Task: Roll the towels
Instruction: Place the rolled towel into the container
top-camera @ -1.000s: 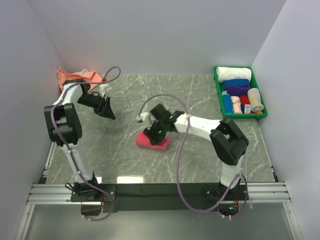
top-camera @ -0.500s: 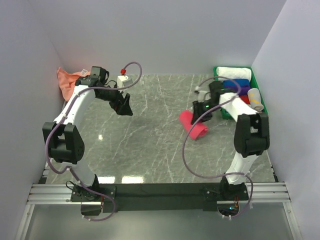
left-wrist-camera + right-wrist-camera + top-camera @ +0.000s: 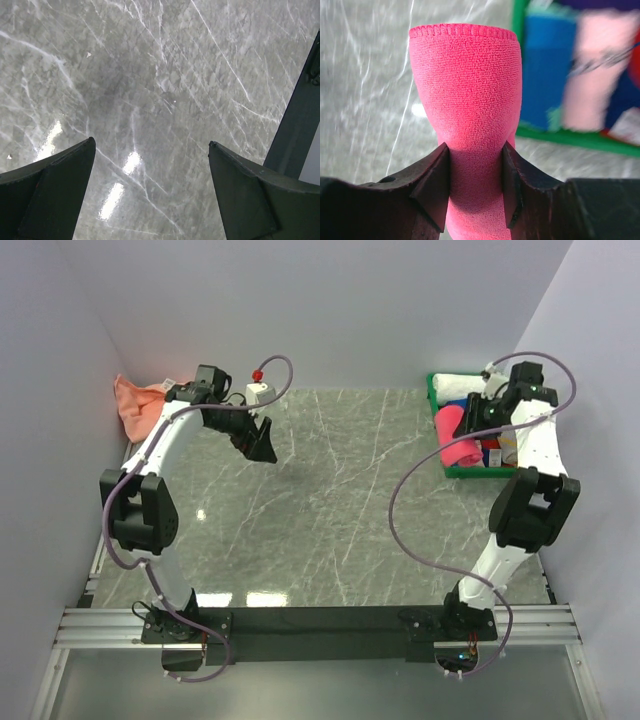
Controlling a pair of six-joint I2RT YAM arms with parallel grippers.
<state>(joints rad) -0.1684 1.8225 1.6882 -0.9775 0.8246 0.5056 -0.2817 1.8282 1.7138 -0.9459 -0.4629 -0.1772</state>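
The right tool (image 3: 476, 150) is gripping the rolled pink towel (image 3: 467, 85) over the green bin (image 3: 482, 473) rim at the far right corner of the worktop (image 3: 330, 510); the left tool (image 3: 151, 144) is hovering wide open near the far edge

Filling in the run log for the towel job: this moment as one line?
right gripper: shut on pink rolled towel, at left rim of green bin | left gripper: open, empty | orange towel: unrolled, far-left corner

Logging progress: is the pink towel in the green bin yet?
Not yet: the right claw holds the pink towel over the left rim of the green bin.
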